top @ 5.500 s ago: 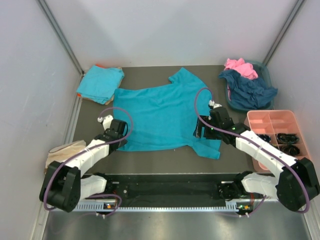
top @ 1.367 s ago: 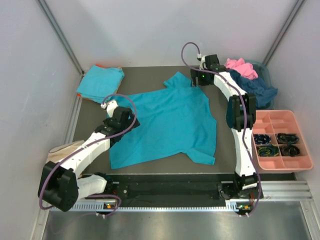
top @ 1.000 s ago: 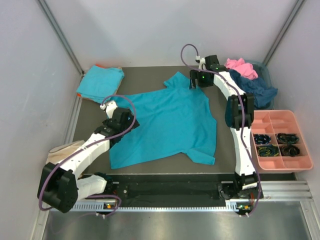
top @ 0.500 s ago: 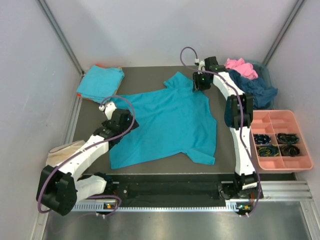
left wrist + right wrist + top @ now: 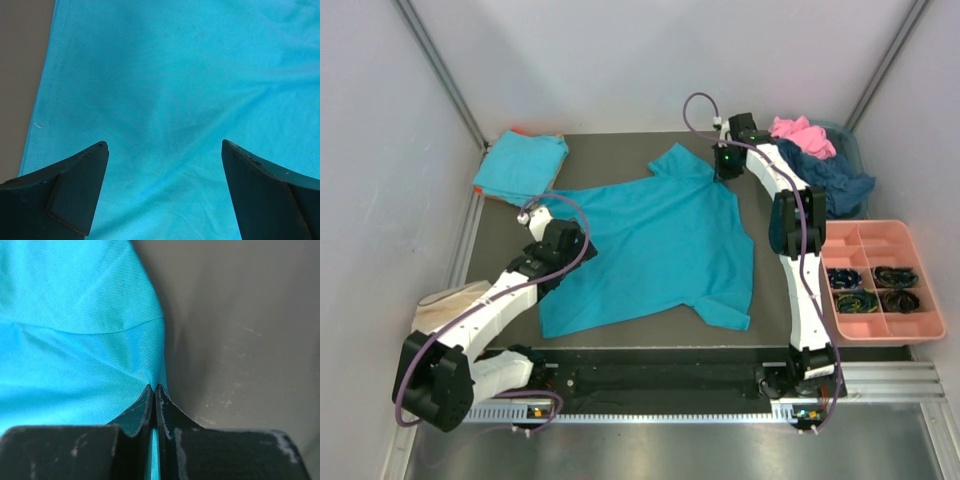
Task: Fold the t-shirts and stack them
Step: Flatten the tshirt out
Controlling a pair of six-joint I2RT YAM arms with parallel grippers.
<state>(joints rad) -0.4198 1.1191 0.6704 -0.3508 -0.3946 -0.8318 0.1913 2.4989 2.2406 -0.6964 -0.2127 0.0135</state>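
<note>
A turquoise t-shirt (image 5: 655, 240) lies spread flat on the dark table. At its far right shoulder my right gripper (image 5: 725, 172) is shut on the shirt's edge (image 5: 150, 365), and the cloth puckers into the pinched jaws (image 5: 154, 386). My left gripper (image 5: 548, 268) hovers over the shirt's left side with its fingers (image 5: 75, 185) wide open above bare turquoise cloth (image 5: 175, 90), nothing between them. A folded turquoise t-shirt (image 5: 520, 166) rests at the back left. Pink (image 5: 800, 135) and navy t-shirts (image 5: 830, 180) are heaped at the back right.
A pink compartment tray (image 5: 920, 262) with small dark items stands at the right edge. The heap of pink and navy shirts sits in a bin (image 5: 853, 150). A beige cloth (image 5: 445, 305) lies off the table's left side. Grey walls close in left, right and behind.
My right gripper has closed on the shirt's far right shoulder edge. The left gripper has risen over the shirt's left side and opened wide.
</note>
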